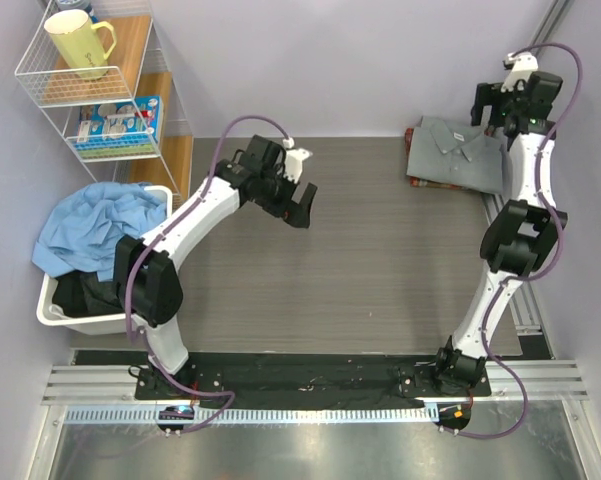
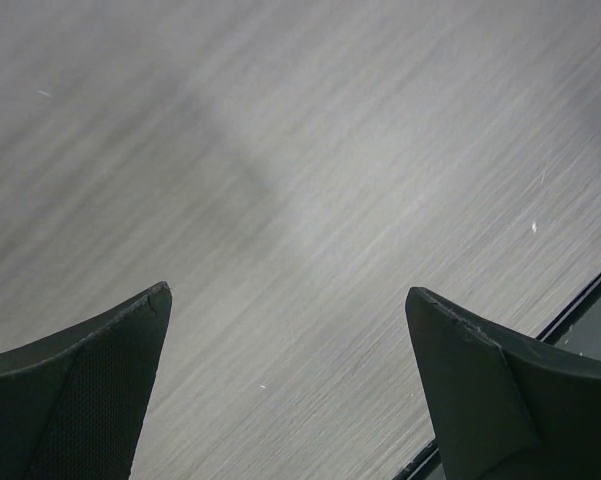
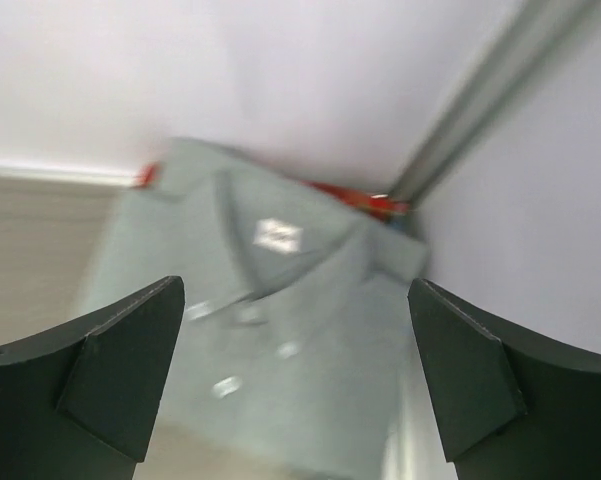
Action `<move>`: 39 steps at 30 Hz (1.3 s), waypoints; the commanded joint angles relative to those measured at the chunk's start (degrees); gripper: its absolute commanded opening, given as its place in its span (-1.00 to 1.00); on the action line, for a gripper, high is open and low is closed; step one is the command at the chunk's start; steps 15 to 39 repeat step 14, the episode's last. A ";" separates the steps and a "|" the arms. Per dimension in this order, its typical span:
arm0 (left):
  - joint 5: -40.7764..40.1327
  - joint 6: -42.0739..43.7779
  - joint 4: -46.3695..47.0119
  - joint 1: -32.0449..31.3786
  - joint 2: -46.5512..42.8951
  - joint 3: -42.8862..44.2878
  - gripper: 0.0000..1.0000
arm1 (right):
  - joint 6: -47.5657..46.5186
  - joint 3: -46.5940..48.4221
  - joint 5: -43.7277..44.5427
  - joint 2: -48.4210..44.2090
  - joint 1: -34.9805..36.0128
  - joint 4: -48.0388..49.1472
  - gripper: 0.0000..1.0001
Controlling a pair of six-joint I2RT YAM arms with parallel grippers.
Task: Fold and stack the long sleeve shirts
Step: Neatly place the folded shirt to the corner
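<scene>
L end effector [image 2: 288, 300], R end effector [image 3: 295, 295] wide open, empty.

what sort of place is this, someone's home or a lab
Most likely a robot test cell staged as a laundry corner, not a home: two arms bolted to a metal rail at the table's edge, a white basket heaped with clothes, and a folded grey shirt.

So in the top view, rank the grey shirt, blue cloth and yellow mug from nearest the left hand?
1. Too close to call: the folded mid-grey collared shirt, far right, and the crumpled light-blue cloth in the white plastic basket, left of the left hand.
2. Farthest: the pale yellow mug, top wire shelf, far left.
</scene>
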 commanded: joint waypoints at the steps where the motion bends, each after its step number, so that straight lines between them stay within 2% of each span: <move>1: -3.62 -1.91 -5.37 2.79 0.44 8.33 1.00 | 1.58 -8.68 -4.13 -13.03 6.95 -8.86 0.99; 4: -4.44 -1.46 -7.04 4.02 -0.08 11.42 1.00 | 3.95 -20.36 -6.24 -20.32 11.17 -11.51 0.99; 5: -4.61 -1.64 -6.87 4.37 -0.52 11.07 0.99 | 4.39 -26.83 -6.77 -24.17 12.40 -12.04 0.99; 11: -5.22 -2.78 -3.80 6.57 -7.54 -0.78 0.99 | 5.88 -48.65 -8.18 -37.45 17.86 -11.43 1.00; 14: -8.20 -1.82 -3.44 6.84 -10.36 -4.31 1.00 | 5.80 -52.98 -8.09 -40.90 18.21 -11.16 0.99; 39: -8.20 -1.82 -3.44 6.84 -10.36 -4.31 1.00 | 5.80 -52.98 -8.09 -40.90 18.21 -11.16 0.99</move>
